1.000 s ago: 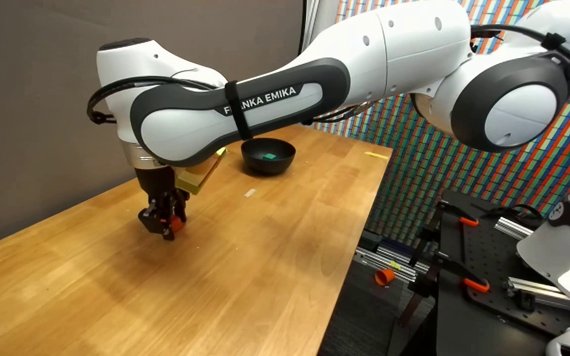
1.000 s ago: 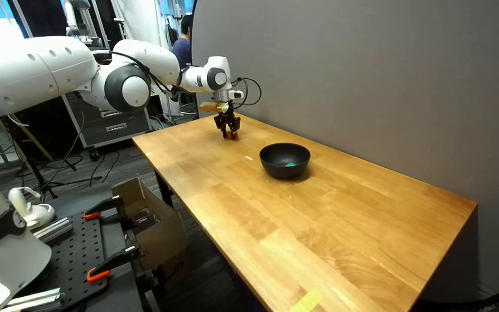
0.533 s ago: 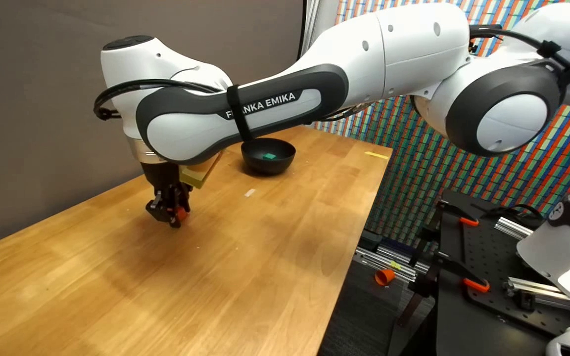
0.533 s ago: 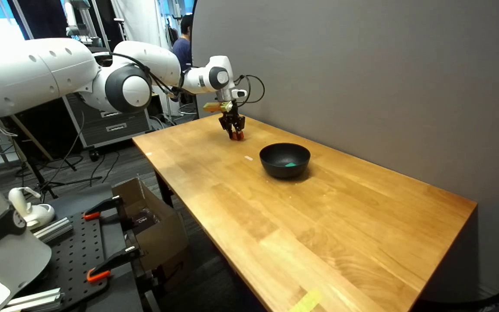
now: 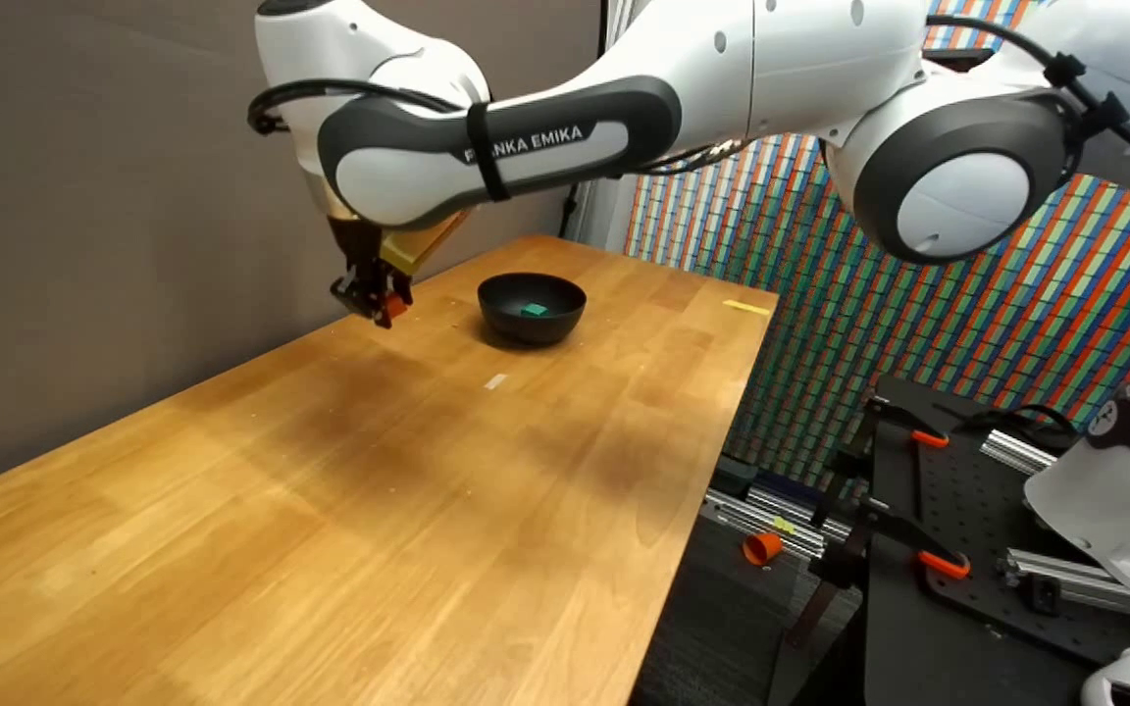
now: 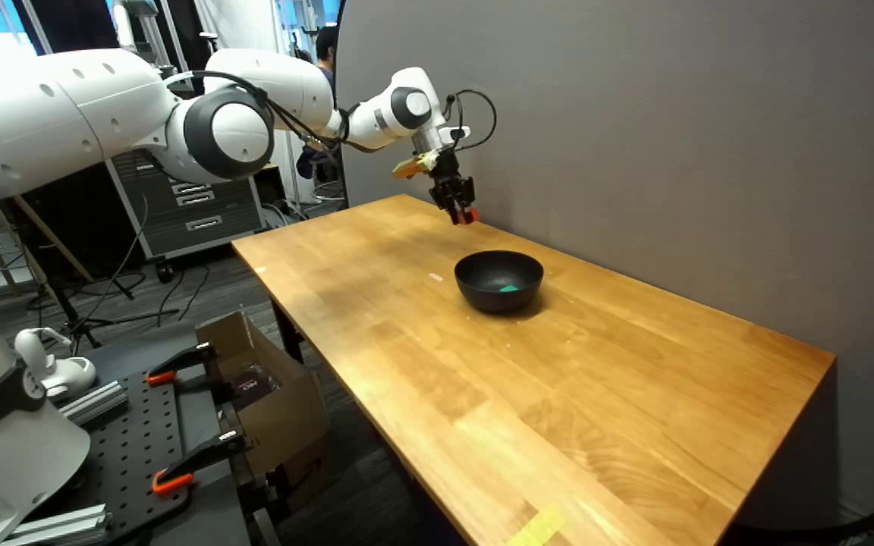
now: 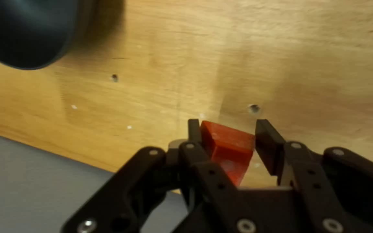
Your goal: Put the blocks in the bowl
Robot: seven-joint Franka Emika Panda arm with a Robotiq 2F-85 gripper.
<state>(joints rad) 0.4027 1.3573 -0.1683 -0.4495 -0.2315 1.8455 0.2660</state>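
The black bowl (image 5: pixel 511 328) stands upright on the table in both exterior views (image 6: pixel 492 298), and part of it shows at the top left of the wrist view (image 7: pixel 28 38). The green block (image 5: pixel 534 310) lies inside the bowl, also seen in an exterior view (image 6: pixel 509 288). My gripper (image 5: pixel 394 312) is shut on the red block (image 7: pixel 228 139), which sits tilted between the fingertips. I hold it above the table, beside the bowl and apart from it. The bowl's inside with the green block is cut off in the wrist view.
The wooden table (image 5: pixel 379 549) has a grey wall panel (image 6: pixel 634 152) along its far long side. A light tape mark (image 5: pixel 495 381) lies near the bowl, and yellow tape (image 6: pixel 539 525) near a table end. A cardboard box (image 6: pixel 278 409) stands on the floor beside the table.
My gripper has risen off the table with the red block in it and moved toward the bowl, tilting somewhat. The bowl and green block have not moved.
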